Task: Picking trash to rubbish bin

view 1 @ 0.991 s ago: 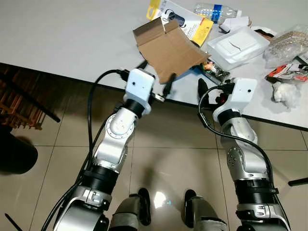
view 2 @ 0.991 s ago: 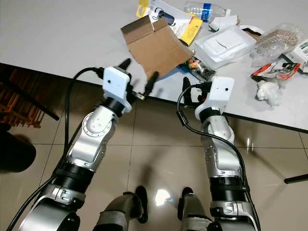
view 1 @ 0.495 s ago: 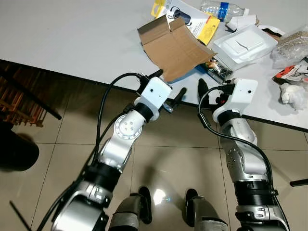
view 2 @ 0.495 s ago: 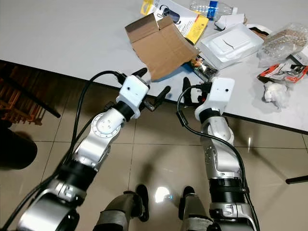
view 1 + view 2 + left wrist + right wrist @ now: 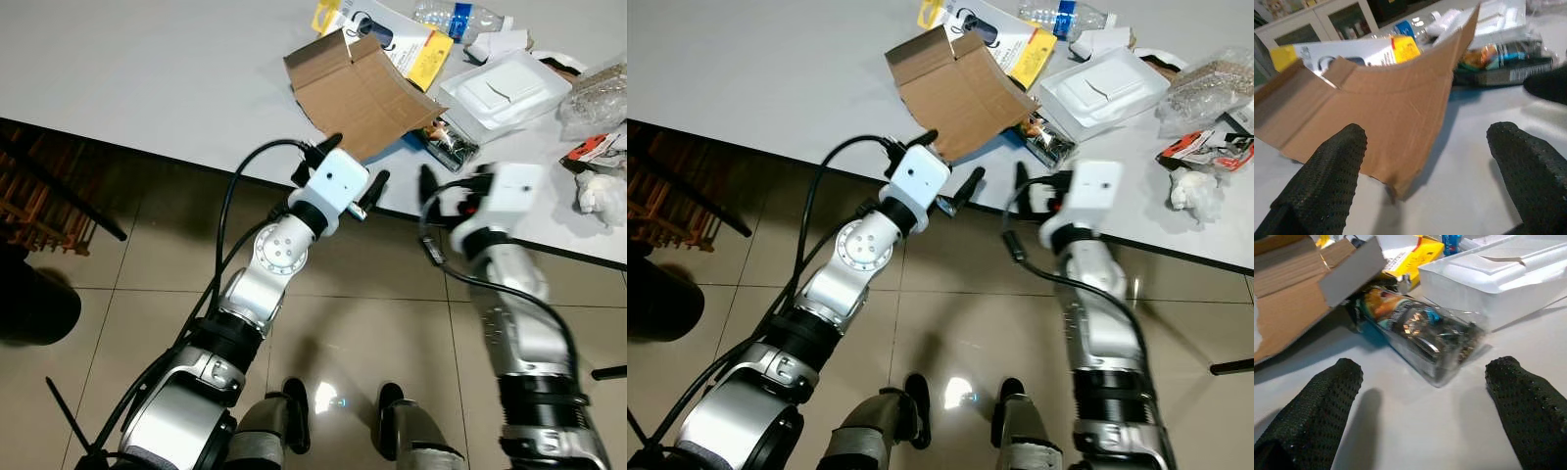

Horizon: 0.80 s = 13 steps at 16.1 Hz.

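Observation:
A bent brown cardboard piece (image 5: 358, 93) lies near the front edge of the white table (image 5: 147, 69). My left gripper (image 5: 357, 160) is open at that table edge, just below the cardboard's near corner. In the left wrist view the cardboard (image 5: 1376, 107) stands between and beyond the fingertips (image 5: 1327, 181). A crumpled snack wrapper (image 5: 1420, 328) lies ahead of my open right gripper (image 5: 1422, 396), which holds nothing. The wrapper (image 5: 446, 145) sits beside the cardboard.
A white foam container (image 5: 505, 83), a yellow-and-white package (image 5: 387, 34) and a plastic bottle (image 5: 460, 18) lie behind the cardboard. More wrappers and a white wad (image 5: 598, 191) are at the right. Tiled floor (image 5: 118, 294) lies below the table edge.
My left gripper has swung right and down, to the cardboard's near corner. The right arm has shifted slightly.

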Motion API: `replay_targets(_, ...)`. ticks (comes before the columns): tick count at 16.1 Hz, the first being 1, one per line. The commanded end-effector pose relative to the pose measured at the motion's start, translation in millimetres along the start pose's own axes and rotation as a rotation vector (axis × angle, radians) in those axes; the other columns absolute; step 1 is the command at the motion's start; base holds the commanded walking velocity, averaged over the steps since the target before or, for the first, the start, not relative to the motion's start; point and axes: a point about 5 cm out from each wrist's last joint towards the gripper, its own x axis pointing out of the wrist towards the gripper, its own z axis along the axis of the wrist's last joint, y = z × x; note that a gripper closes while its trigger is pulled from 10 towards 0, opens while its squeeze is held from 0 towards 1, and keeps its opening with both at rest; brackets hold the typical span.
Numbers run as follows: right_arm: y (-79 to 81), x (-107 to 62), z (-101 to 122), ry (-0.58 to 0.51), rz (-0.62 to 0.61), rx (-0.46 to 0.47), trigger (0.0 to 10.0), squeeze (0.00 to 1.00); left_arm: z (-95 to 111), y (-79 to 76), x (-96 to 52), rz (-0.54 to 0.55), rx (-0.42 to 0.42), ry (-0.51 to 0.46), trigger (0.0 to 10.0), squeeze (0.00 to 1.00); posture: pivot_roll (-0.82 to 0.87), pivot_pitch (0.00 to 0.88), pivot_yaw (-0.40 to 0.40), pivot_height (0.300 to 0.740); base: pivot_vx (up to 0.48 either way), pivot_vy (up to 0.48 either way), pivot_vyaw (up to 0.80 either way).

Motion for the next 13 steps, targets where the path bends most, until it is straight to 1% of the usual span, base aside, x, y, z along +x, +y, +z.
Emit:
replay_targets(1, -4.0, -6.3, -6, 0.044, 0.017, 0.002, 10.0, 0.00, 0, -3.1, 2.7, -0.003, 0.012, -0.001, 10.0, 0.00, 0.03, 0.327, 0.118, 0.740, 0.000, 0.000, 0.00)
replay_targets(2, -6.1, -7.6, -5, 0.046, 0.024, -0.014, 10.0, 0.00, -1, -3.5, 3.2, -0.002, 0.012, 0.002, 10.0, 0.00, 0.02, 0.330, 0.121, 0.740, 0.000, 0.000, 0.00)
replay_targets(3, -14.1, -10.8, -1, 0.049, 0.024, -0.021, 10.0, 0.00, -3, -3.8, 5.0, 0.003, 0.011, 0.006, 10.0, 0.00, 0.02, 0.331, 0.122, 0.740, 0.000, 0.000, 0.00)
replay_targets(5, -14.8, -12.4, 2, 0.051, 0.039, -0.014, 10.0, 0.00, -5, -3.6, 5.7, 0.009, 0.010, 0.012, 10.0, 0.00, 0.02, 0.332, 0.123, 0.740, 0.000, 0.000, 0.00)
replay_targets(9, -4.1, -17.2, 8, 0.061, 0.129, 0.034, 10.0, 0.00, -10, -7.7, 7.5, 0.009, 0.027, 0.032, 10.0, 0.00, 0.01, 0.336, 0.128, 0.740, 0.000, 0.000, 0.00)
replay_targets(11, 4.1, -20.7, 11, 0.067, 0.193, 0.080, 10.0, 0.00, -13, -12.1, 9.2, 0.002, 0.044, 0.043, 10.0, 0.00, 0.00, 0.340, 0.130, 0.740, 0.000, 0.000, 0.00)
replay_targets(12, 7.6, -24.0, 12, 0.075, 0.226, 0.091, 10.0, 0.00, -14, -14.1, 10.6, 0.003, 0.054, 0.050, 10.0, 0.00, 0.00, 0.344, 0.130, 0.740, 0.000, 0.000, 0.00)
replay_targets(13, 8.1, -24.7, 12, 0.077, 0.230, 0.091, 10.0, 0.00, -14, -14.5, 11.0, 0.004, 0.059, 0.051, 10.0, 0.00, 0.00, 0.345, 0.130, 0.740, 0.000, 0.000, 0.00)
